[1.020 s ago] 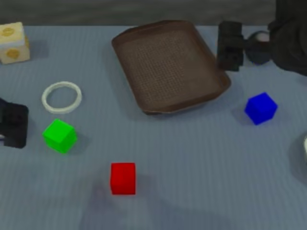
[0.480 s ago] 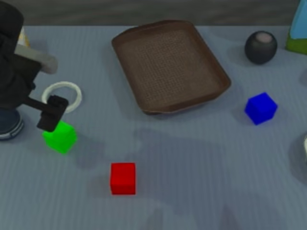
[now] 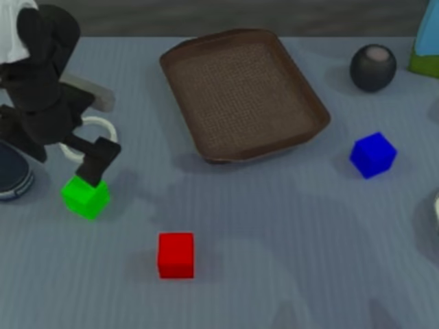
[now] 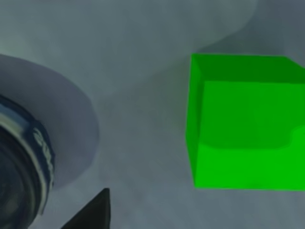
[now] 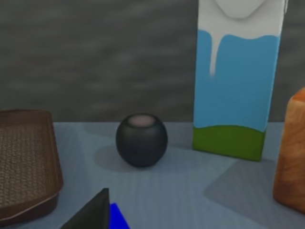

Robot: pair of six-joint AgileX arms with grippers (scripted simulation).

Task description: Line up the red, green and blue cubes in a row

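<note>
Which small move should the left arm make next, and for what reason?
Probably lower the left pincer a little further over the green cube. In the top view it sits at the cube's far edge, not yet around it, while the red cube and blue cube lie apart, out of line.

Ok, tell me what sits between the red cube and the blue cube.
Nothing: in the top view only bare table runs from the red cube to the blue cube.

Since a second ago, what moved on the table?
The left claw swung in from the table's left edge and came down over the green cube. The right arm pulled away out of the top view. The green cube, red cube and blue cube stayed put.
</note>
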